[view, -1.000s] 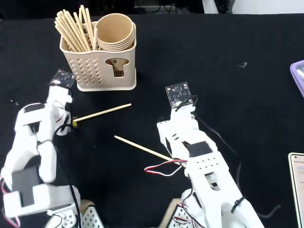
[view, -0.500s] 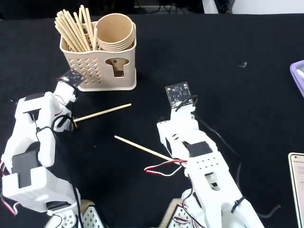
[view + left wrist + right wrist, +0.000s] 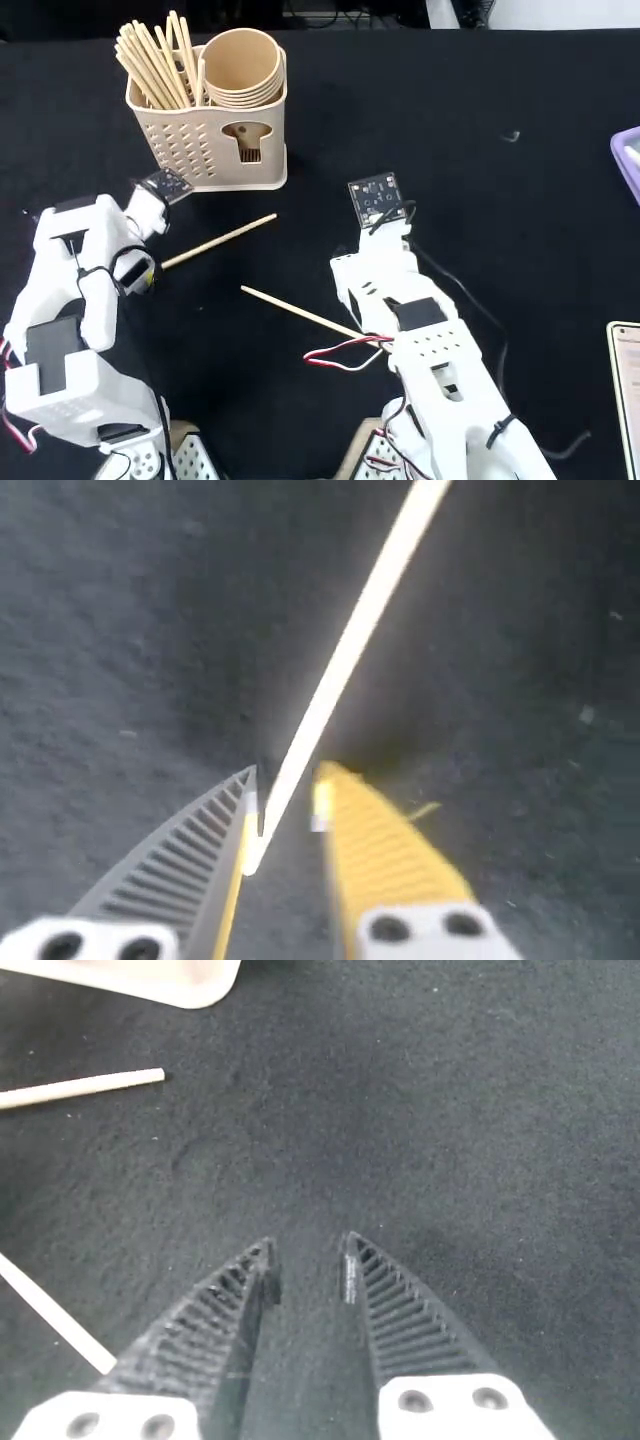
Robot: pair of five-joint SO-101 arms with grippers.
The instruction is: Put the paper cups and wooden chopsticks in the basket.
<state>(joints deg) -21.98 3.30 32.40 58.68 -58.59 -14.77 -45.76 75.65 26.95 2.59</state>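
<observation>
The beige basket [image 3: 215, 150] stands at the back left with a bundle of wooden chopsticks [image 3: 155, 65] and stacked paper cups [image 3: 242, 65] in it. In front of it a loose chopstick [image 3: 220, 239] [image 3: 350, 650] lies slanted on the black table. My left gripper [image 3: 150, 272] [image 3: 285, 815] is closing on that chopstick's near end. A second chopstick [image 3: 295, 311] [image 3: 50, 1315] lies beside my right arm [image 3: 385, 290] and runs under it. My right gripper [image 3: 308, 1265] hovers slightly open over bare cloth, holding nothing.
A purple container [image 3: 628, 155] shows at the right edge, and a white card [image 3: 626, 380] lies lower right. Red and white wires [image 3: 335, 355] loop beside the right arm. The basket's corner [image 3: 150, 980] lies ahead of the right gripper.
My left wrist has turned and shifted, tilting the chopstick slightly. The right arm and the second chopstick have not moved.
</observation>
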